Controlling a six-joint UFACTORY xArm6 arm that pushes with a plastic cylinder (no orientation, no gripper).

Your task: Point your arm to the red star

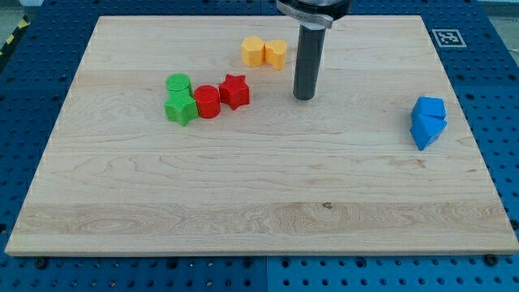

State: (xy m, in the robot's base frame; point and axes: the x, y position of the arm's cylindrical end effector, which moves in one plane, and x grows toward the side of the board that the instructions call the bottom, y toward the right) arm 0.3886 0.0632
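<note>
The red star [235, 91] lies on the wooden board [259, 203] left of centre near the view's top. A red round block [208, 101] touches its left side. My tip [304, 98] rests on the board to the right of the red star, about a block's width or more apart from it, not touching any block. The rod rises straight up out of the view's top.
A green round block [178, 83] and a green star [180, 108] sit left of the red round block. Two yellow blocks [264, 53] lie side by side above and left of my tip. Two blue blocks [427, 121] sit near the right edge.
</note>
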